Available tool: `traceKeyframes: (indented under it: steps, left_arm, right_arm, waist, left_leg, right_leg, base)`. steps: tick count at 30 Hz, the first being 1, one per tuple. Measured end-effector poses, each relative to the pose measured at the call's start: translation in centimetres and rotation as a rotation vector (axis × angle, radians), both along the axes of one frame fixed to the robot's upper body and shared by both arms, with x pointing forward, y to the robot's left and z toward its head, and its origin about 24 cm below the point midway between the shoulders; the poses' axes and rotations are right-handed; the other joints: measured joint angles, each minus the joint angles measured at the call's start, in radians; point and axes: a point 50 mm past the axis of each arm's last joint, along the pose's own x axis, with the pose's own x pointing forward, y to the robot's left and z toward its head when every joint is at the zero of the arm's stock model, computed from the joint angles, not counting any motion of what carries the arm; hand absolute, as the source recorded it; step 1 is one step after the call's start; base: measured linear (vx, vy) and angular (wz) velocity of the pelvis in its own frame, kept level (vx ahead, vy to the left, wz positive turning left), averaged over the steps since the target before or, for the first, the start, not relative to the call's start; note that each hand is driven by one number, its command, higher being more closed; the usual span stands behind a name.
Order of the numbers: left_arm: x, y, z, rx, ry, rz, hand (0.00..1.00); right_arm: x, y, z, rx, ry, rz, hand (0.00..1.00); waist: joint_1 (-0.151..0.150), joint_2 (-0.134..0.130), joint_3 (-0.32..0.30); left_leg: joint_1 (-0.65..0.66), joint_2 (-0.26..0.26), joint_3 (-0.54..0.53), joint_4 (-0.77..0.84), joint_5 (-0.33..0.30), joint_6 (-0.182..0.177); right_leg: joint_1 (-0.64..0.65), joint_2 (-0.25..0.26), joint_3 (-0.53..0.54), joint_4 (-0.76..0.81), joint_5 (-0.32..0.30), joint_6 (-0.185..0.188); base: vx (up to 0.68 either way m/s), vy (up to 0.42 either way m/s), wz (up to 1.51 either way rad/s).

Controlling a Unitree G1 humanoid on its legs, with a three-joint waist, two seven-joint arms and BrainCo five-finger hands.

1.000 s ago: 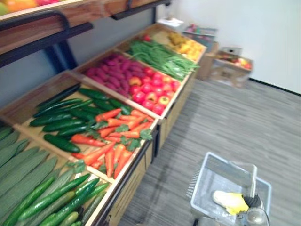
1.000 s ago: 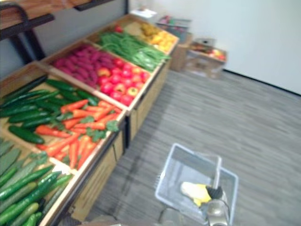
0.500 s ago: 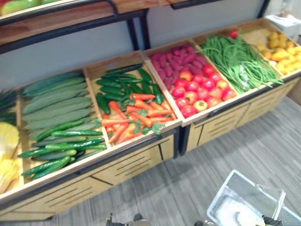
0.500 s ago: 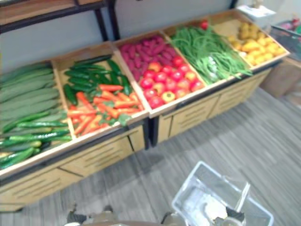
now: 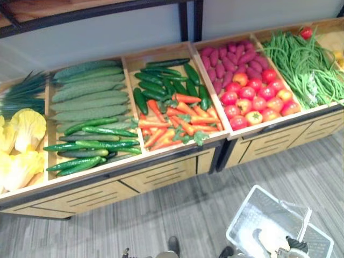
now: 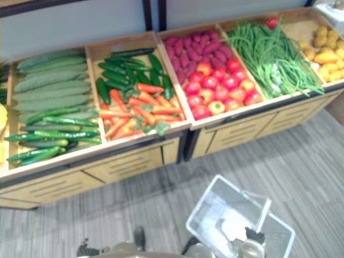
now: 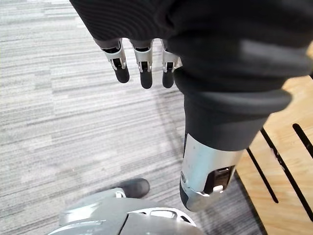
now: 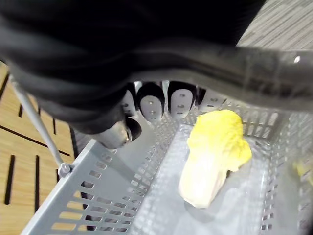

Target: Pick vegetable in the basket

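A translucent grey basket [image 6: 212, 201] hangs at my lower right, over the floor in front of the vegetable stand. My right hand [image 8: 151, 105] is shut on its handle [image 8: 274, 68], fingers curled under the bar. Inside lies one pale yellow napa cabbage [image 8: 215, 156], also visible through the basket wall as a napa cabbage [image 6: 234, 226] in the eye views. My left hand [image 7: 143, 63] hangs beside the stand's wooden front, fingers relaxed and holding nothing. The stand holds cucumbers [image 5: 91, 145], carrots [image 5: 172, 121] and more napa cabbages [image 5: 21, 140].
The long wooden stand [image 5: 161, 174] runs across the view, with ridged gourds [image 5: 86, 91], tomatoes [image 5: 252, 99], purple sweet potatoes [image 5: 228, 56], green beans [image 5: 306, 59] and yellow produce [image 6: 325, 48]. A dark metal shelf frame [image 5: 191, 19] rises behind. Grey striped floor [image 5: 177, 215] lies in front.
The camera has swung left, so the stand now faces me square on and its left bins show. The basket stays at my lower right, still held.
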Motion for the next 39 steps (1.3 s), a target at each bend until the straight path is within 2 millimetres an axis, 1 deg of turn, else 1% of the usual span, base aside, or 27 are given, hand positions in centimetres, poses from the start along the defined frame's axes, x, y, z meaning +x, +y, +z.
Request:
traceKeyframes:
  steps: [1,2,3,4,5,6,7,8,9,10,11,12,13,14,15,16,17,18,20,23,25,26,27,30,32,36,39]
  left_arm:
    - [0.0,-0.1,0.0,-0.001,0.002,-0.011,0.0]
    - [0.2,0.1,0.1,0.009,0.002,-0.034,0.0]
    - [0.2,0.4,0.1,0.016,0.001,-0.042,0.0]
    - [0.5,0.7,0.3,0.028,-0.009,-0.053,0.0]
    - [0.6,0.8,0.4,0.031,-0.015,-0.055,0.0]
    - [1.6,0.7,0.7,0.036,-0.047,-0.071,0.0]
    - [1.9,0.8,0.7,0.041,-0.053,-0.071,0.0]
    - [2.5,0.8,0.9,0.04,-0.068,-0.07,0.0]
    - [3.2,0.7,1.0,0.039,-0.087,-0.066,0.0]
    - [3.4,0.7,1.1,0.039,-0.095,-0.062,0.0]
    - [3.9,0.5,1.1,0.038,-0.11,-0.043,0.0]
    - [4.0,0.5,1.2,0.038,-0.117,-0.035,0.0]
    - [4.1,0.8,1.3,0.042,-0.125,-0.019,0.0]
    - [3.8,0.1,1.0,0.017,-0.12,0.017,0.0]
    - [3.4,-0.4,0.8,0.001,-0.116,0.042,0.0]
    - [3.0,-0.7,0.6,-0.008,-0.112,0.067,0.0]
    - [2.5,-0.8,0.5,-0.011,-0.102,0.079,0.0]
    - [2.3,-0.8,0.4,-0.015,-0.099,0.092,0.0]
    - [1.8,-0.6,0.3,-0.027,-0.094,0.152,0.0]
    - [1.3,-0.3,0.3,-0.015,-0.091,0.213,0.0]
    - [0.9,-0.3,0.2,-0.012,-0.085,0.243,0.0]
    - [0.7,-0.3,0.2,-0.011,-0.08,0.254,0.0]
    - [0.6,-0.4,0.1,-0.012,-0.077,0.254,0.0]
    - [0.3,-0.6,0.0,-0.019,-0.064,0.245,0.0]
    - [0.4,-0.6,0.1,-0.02,-0.065,0.233,0.0]
    - [0.6,-0.5,0.1,-0.01,-0.061,0.204,0.0]
    - [0.8,-0.3,0.2,-0.003,-0.064,0.177,0.0]
  right_arm:
    - [-0.2,-0.2,0.1,-0.009,0.002,0.001,1.0]
    - [-0.1,-0.2,0.1,-0.012,-0.004,0.006,1.0]
    - [-0.1,0.0,0.1,-0.008,-0.002,0.005,1.0]
    - [-0.2,0.2,0.0,-0.003,-0.003,0.001,1.0]
    - [-0.2,0.1,0.0,-0.008,-0.003,-0.001,1.0]
    - [-0.4,0.2,0.0,-0.008,-0.001,-0.008,1.0]
    - [-0.6,0.3,-0.1,-0.005,0.0,-0.01,1.0]
    - [-0.9,0.3,-0.2,-0.007,0.003,-0.01,1.0]
    - [-1.1,0.3,-0.2,-0.01,0.005,-0.011,1.0]
    - [-1.1,0.3,-0.2,-0.01,0.005,-0.01,1.0]
    - [-1.0,0.4,-0.2,-0.006,0.003,-0.006,1.0]
    - [-1.1,0.4,-0.3,-0.001,0.008,-0.009,1.0]
    - [-1.5,0.7,-0.6,0.014,0.024,-0.017,1.0]
    - [-1.3,0.4,-0.6,0.019,0.021,-0.051,1.0]
    - [-1.5,0.1,-0.5,0.018,0.013,-0.094,1.0]
    - [-1.6,-0.4,-0.4,0.015,0.012,-0.116,1.0]
    - [-2.0,-0.3,-0.6,0.028,0.023,-0.137,1.0]
    - [-2.3,-0.1,-0.8,0.038,0.029,-0.15,1.0]
    - [-3.8,0.2,-1.4,0.08,0.047,-0.242,1.0]
    - [-5.9,0.1,-1.7,0.112,0.054,-0.372,1.0]
    - [-6.8,0.0,-1.8,0.124,0.053,-0.434,1.0]
    - [-7.9,0.0,-1.9,0.13,0.06,-0.487,1.0]
    - [-8.4,0.0,-1.9,0.132,0.063,-0.509,1.0]
    - [-10.0,0.1,-2.0,0.142,0.085,-0.563,1.0]
    - [-9.9,0.1,-2.0,0.143,0.088,-0.559,1.0]
    - [-9.2,-0.2,-1.8,0.134,0.07,-0.536,1.0]
    - [-7.8,-0.1,-1.8,0.134,0.052,-0.486,1.0]
  waist:
    - [0.002,0.002,-0.001]
    - [0.004,-0.01,-0.001]
    - [0.004,-0.018,0.0]
    - [0.001,-0.028,0.005]
    - [-0.004,-0.029,0.006]
    - [-0.016,-0.014,0.005]
    - [-0.016,-0.018,0.006]
    - [-0.014,-0.021,0.005]
    - [-0.015,-0.02,0.005]
    - [-0.015,-0.02,0.006]
    - [-0.015,-0.022,0.004]
    - [-0.015,-0.027,0.002]
    - [-0.016,-0.051,-0.004]
    - [-0.01,-0.009,0.006]
    - [-0.01,0.008,-0.001]
    - [-0.009,0.026,-0.005]
    - [-0.014,0.036,-0.009]
    - [-0.016,0.038,-0.01]
    - [-0.024,0.039,-0.012]
    - [-0.041,0.041,-0.024]
    - [-0.041,0.036,-0.024]
    - [-0.042,0.038,-0.028]
    - [-0.042,0.036,-0.03]
    - [-0.053,0.042,-0.056]
    - [-0.066,0.042,-0.062]
    - [-0.065,0.051,-0.072]
    - [-0.065,0.058,-0.077]
  left_leg:
    - [0.02,0.0,0.006,0.023,-0.026,-0.001]
    - [0.035,-0.001,0.009,0.051,-0.052,-0.001]
    - [0.039,-0.001,0.004,0.066,-0.062,-0.001]
    - [0.056,0.004,-0.021,0.084,-0.081,0.004]
    - [0.066,0.009,-0.039,0.089,-0.088,0.005]
    - [0.081,0.04,-0.07,0.105,-0.104,0.004]
    - [0.081,0.052,-0.086,0.112,-0.106,0.003]
    - [0.081,0.068,-0.121,0.112,-0.105,-0.007]
    - [0.082,0.083,-0.15,0.107,-0.106,-0.009]
    - [0.084,0.088,-0.161,0.105,-0.107,-0.011]
    - [0.087,0.093,-0.182,0.096,-0.111,-0.022]
    - [0.088,0.093,-0.191,0.093,-0.113,-0.037]
    - [0.097,0.085,-0.204,0.091,-0.123,-0.068]
    - [0.116,0.125,-0.213,0.086,-0.132,-0.097]
    - [0.117,0.143,-0.193,0.091,-0.119,-0.11]
    - [0.121,0.162,-0.169,0.093,-0.098,-0.114]
    - [0.124,0.181,-0.161,0.091,-0.064,-0.12]
    - [0.126,0.19,-0.161,0.091,-0.045,-0.123]
    - [0.132,0.219,-0.167,0.096,0.021,-0.122]
    - [0.129,0.224,-0.162,0.122,0.088,-0.117]
    - [0.116,0.226,-0.146,0.158,0.095,-0.109]
    - [0.112,0.226,-0.131,0.197,0.096,-0.108]
    - [0.113,0.226,-0.121,0.208,0.096,-0.108]
    - [0.11,0.22,-0.047,0.229,0.1,-0.106]
    - [0.096,0.209,-0.027,0.238,0.101,-0.105]
    - [0.104,0.185,0.004,0.217,0.101,-0.106]
    - [0.136,0.177,0.06,0.16,0.087,-0.123]
  right_leg:
    - [-0.039,-0.038,0.045,0.139,0.0,0.004]
    - [-0.094,-0.076,0.108,0.295,0.021,0.007]
    - [-0.123,-0.088,0.144,0.365,0.046,0.008]
    - [-0.175,-0.101,0.215,0.49,0.127,0.027]
    - [-0.203,-0.098,0.251,0.546,0.188,0.046]
    - [-0.263,-0.061,0.315,0.616,0.168,0.067]
    - [-0.267,-0.051,0.318,0.598,0.108,0.059]
    - [-0.277,-0.025,0.316,0.515,0.045,0.024]
    - [-0.279,-0.007,0.32,0.398,0.036,0.009]
    - [-0.281,0.001,0.332,0.332,0.037,0.01]
    - [-0.272,0.013,0.384,0.146,0.056,0.025]
    - [-0.263,0.015,0.411,0.072,0.071,0.024]
    - [-0.242,0.011,0.438,-0.015,0.136,0.012]
    - [-0.232,0.039,0.414,0.013,0.148,0.027]
    - [-0.234,0.055,0.403,0.026,0.109,0.011]
    - [-0.235,0.068,0.388,0.047,0.083,-0.002]
    - [-0.228,0.083,0.374,0.06,0.06,-0.019]
    - [-0.219,0.091,0.363,0.058,0.052,-0.027]
    - [-0.171,0.116,0.331,0.036,0.031,-0.049]
    - [-0.105,0.128,0.3,-0.016,0.028,-0.055]
    - [-0.077,0.131,0.296,-0.039,0.029,-0.055]
    - [-0.046,0.129,0.292,-0.06,0.029,-0.055]
    - [-0.034,0.125,0.291,-0.068,0.029,-0.055]
    - [-0.01,0.103,0.282,-0.087,0.032,-0.051]
    - [-0.012,0.09,0.282,-0.104,0.044,-0.043]
    - [-0.017,0.094,0.329,-0.177,0.109,-0.031]
    - [-0.043,0.099,0.365,-0.206,0.147,-0.029]
  base:
    - [0.13,0.088,-0.02]
    - [0.13,0.09,-0.03]
    - [0.15,0.066,0.12]
    - [0.14,0.015,0.24]
    - [0.27,-0.017,0.55]
    - [0.24,-0.038,0.57]
    - [0.28,-0.081,0.81]
    - [0.22,-0.123,0.83]
    - [0.23,-0.15,0.82]
    - [0.31,-0.268,0.87]
    - [0.28,-0.268,0.69]
    - [0.36,-0.383,0.83]
    - [0.24,-0.296,0.56]
    - [0.3,-0.339,0.47]
    - [0.29,-0.303,0.2]
    - [0.34,-0.35,0.14]
    - [0.27,-0.303,0.09]
    - [0.24,-0.296,0.15]
    - [0.21,-0.251,0.23]
    - [0.17,-0.176,0.28]
    - [0.13,-0.11,0.1]
    - [0.12,-0.055,0.07]
    - [0.11,0.0,0.11]
    - [0.06,0.041,0.1]
    - [0.03,0.07,0.03]
    - [-0.01,0.065,-0.3]
    - [-0.04,0.122,-0.44]
